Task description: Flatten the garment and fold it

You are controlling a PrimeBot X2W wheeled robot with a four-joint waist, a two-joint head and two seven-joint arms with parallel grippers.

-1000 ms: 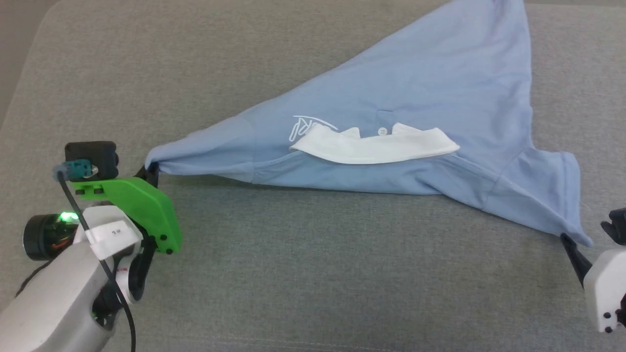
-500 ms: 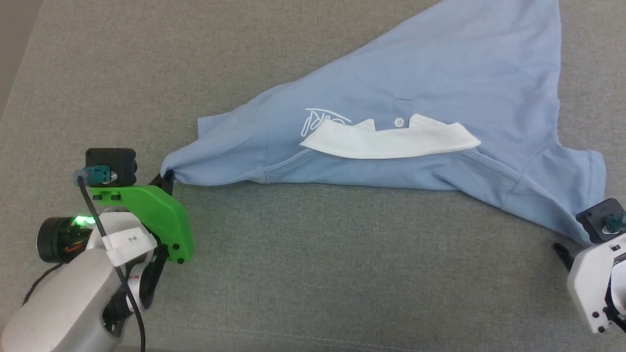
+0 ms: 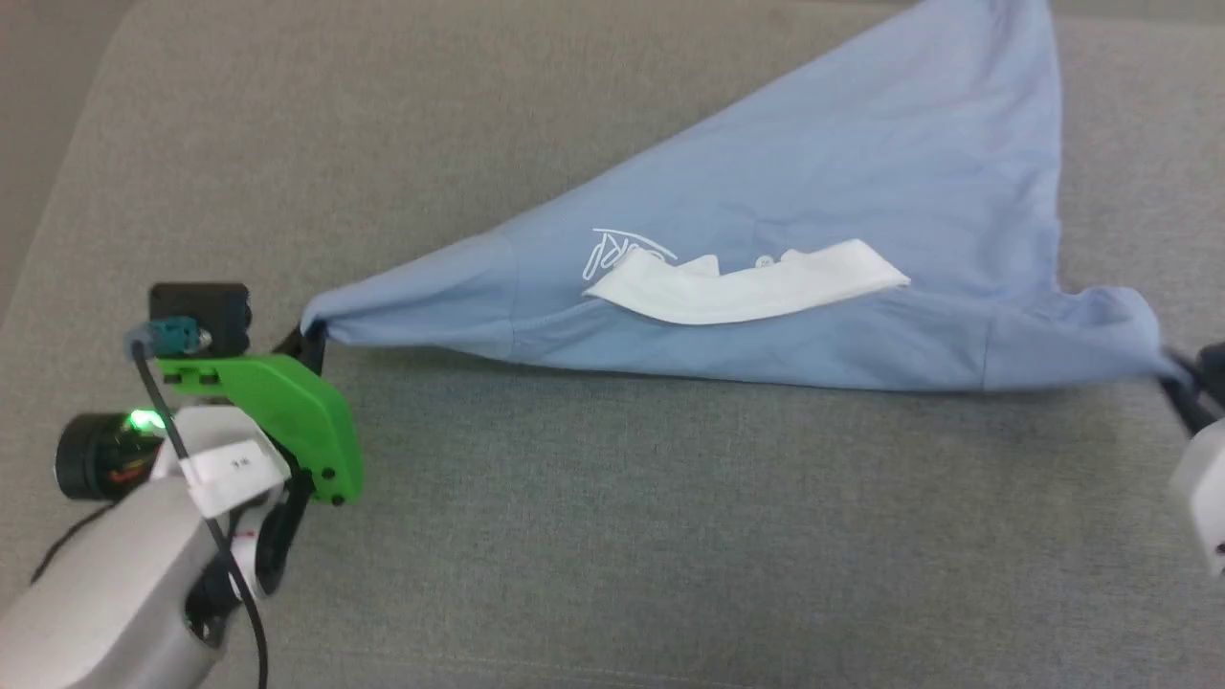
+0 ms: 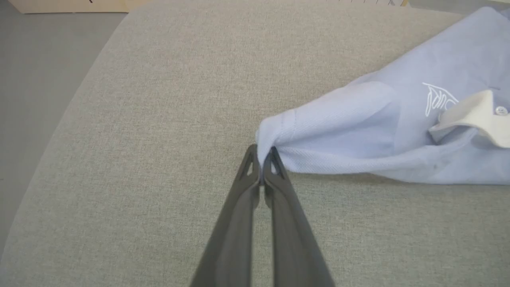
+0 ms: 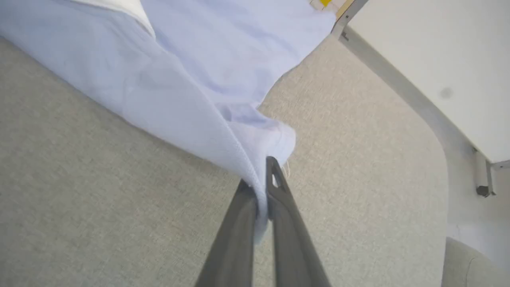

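Note:
The garment (image 3: 813, 191) is a light blue polo shirt with a white collar (image 3: 746, 287) and a white cursive logo (image 3: 622, 251), spread across the grey cushion. Its near edge hangs stretched between both arms, with a shadow below it. My left gripper (image 3: 311, 337) is shut on the left sleeve end (image 4: 275, 135), and in the left wrist view the gripper (image 4: 261, 153) pinches the fabric between its tips. At the right edge my right gripper (image 3: 1179, 378) is shut on the other sleeve; in the right wrist view the gripper (image 5: 261, 175) has cloth (image 5: 191, 111) running between its fingers.
The grey fabric cushion (image 3: 670, 536) carries the whole scene, with a rounded far-left corner (image 4: 119, 24). Beyond its right side stands a white table (image 5: 438, 59) on a metal frame. Bare floor (image 4: 32, 79) lies off the left edge.
My right gripper has shut on the right sleeve end and lifted it, pulling the shirt's near edge taut and straight. The left gripper keeps its hold. The head camera has shifted slightly.

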